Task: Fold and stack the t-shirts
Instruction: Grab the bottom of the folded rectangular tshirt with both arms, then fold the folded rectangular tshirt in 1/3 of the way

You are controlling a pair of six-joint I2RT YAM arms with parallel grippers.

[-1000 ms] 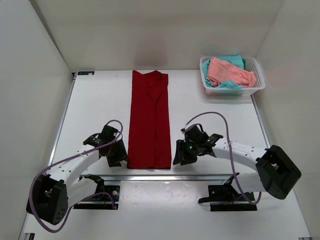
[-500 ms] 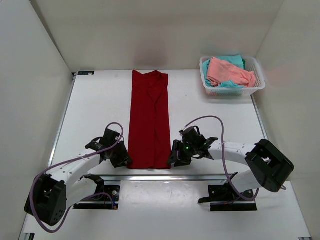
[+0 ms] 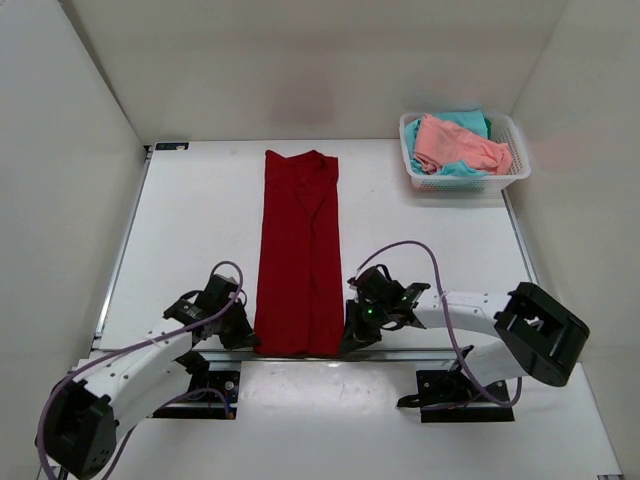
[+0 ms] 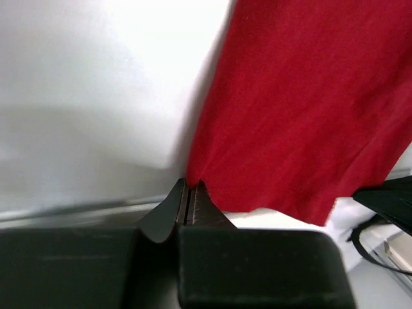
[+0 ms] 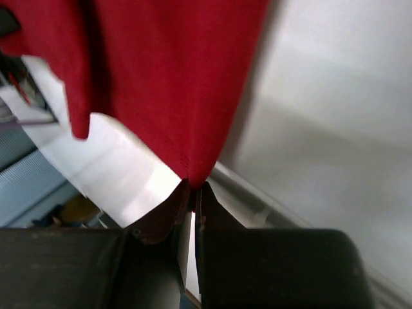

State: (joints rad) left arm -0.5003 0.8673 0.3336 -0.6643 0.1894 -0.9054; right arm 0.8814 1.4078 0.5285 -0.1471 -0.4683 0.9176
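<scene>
Red t-shirt (image 3: 298, 250) folded lengthwise, left claw (image 4: 191, 187) and right claw (image 5: 194, 188) pinching its near corners

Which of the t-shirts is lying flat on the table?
The dark red t-shirt, a long strip whose near corners the left hand and right hand pinch. The salmon pink t-shirt and teal t-shirt lie crumpled in the white basket.

Right gripper (image 5: 194, 193) fingers pinched together on dark red t-shirt (image 5: 167, 77) corner; bare white table (image 5: 322, 129) at right.
</scene>
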